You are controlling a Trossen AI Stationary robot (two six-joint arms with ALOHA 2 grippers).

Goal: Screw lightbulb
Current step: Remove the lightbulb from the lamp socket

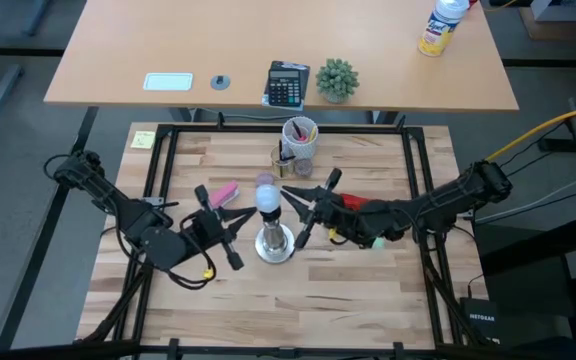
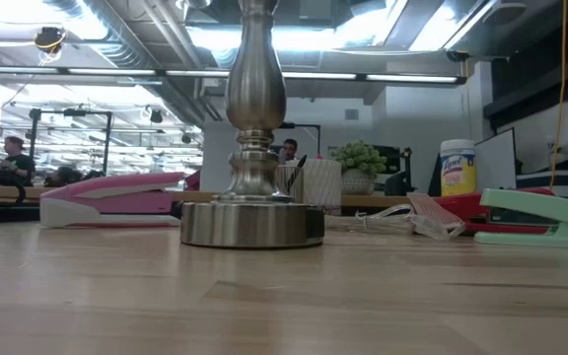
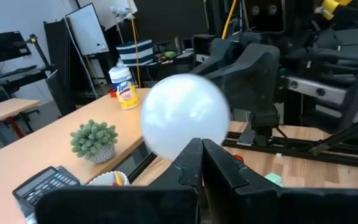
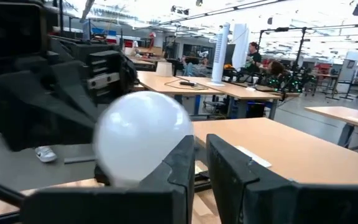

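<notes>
The white frosted lightbulb (image 1: 269,197) sits on top of the silver socket stand (image 1: 273,243), whose round base (image 2: 252,223) rests on the wooden table. My left gripper (image 1: 249,216) is just left of the bulb, its fingers shut; the bulb (image 3: 185,118) fills that wrist view right behind the fingertips. My right gripper (image 1: 289,195) is just right of the bulb, its fingers together with only a thin slit between them; the bulb (image 4: 143,142) shows behind one fingertip. The bulb's screw base is hidden. My left gripper comes level from the table's left, its shut fingertips (image 3: 191,155) in front of the bulb's lower side (image 3: 166,152); I cannot tell whether they touch it. My right gripper comes level from the table's right, one fingertip (image 4: 180,158) overlapping the bulb's edge (image 4: 160,163); I cannot tell whether it touches.
A pink stapler (image 1: 226,192) lies left of the stand and a small purple cap (image 1: 265,179) behind it. A pen cup (image 1: 299,135) stands farther back. A red stapler (image 1: 353,204) and a green stapler (image 2: 545,212) lie under the right arm.
</notes>
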